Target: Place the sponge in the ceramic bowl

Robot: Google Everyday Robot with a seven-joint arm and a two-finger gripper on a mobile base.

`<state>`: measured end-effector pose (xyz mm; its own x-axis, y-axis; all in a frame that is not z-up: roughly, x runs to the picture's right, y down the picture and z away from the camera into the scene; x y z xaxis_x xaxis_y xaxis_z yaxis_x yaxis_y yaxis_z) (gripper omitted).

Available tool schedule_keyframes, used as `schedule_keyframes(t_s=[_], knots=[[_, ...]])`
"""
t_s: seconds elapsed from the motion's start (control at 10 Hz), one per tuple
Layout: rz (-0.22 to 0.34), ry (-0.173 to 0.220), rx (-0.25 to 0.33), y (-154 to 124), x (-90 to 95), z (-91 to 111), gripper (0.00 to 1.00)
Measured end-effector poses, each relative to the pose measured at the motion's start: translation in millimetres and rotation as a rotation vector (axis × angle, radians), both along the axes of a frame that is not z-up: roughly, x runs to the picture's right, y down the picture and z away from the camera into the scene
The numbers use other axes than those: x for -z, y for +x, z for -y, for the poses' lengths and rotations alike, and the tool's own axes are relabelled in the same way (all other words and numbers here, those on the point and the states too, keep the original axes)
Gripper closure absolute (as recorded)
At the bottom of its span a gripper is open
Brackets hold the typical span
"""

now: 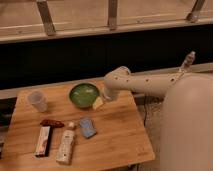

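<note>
The sponge (pixel 88 127), a small light-blue block, lies flat on the wooden table (pixel 120 135) near its middle. The green ceramic bowl (pixel 83 94) sits behind it, toward the table's far edge, and looks empty. My arm reaches in from the right, and the gripper (pixel 98 103) hangs just right of the bowl's rim, above and to the right of the sponge. Nothing shows between sponge and gripper but bare wood.
A translucent plastic cup (pixel 37 100) stands at the far left. A white bottle (pixel 65 144) lies near the front, with a red-and-white flat box (pixel 43 140) to its left and a small dark red packet (pixel 52 123) behind them. My white base fills the right side.
</note>
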<state>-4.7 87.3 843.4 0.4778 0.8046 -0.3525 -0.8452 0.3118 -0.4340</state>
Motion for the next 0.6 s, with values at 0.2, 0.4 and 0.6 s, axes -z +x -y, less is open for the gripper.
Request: schedule_keyframes(t_s=[0.2,0.4,0.6], knots=[[0.020,-0.025,0.021,-3,-2.7,-5,0.20],[0.066,-0.067,0.066,-24,-6.7,-34,0.20],[0.103,-0.096,0.105,-43,3.1,-62,0.20]])
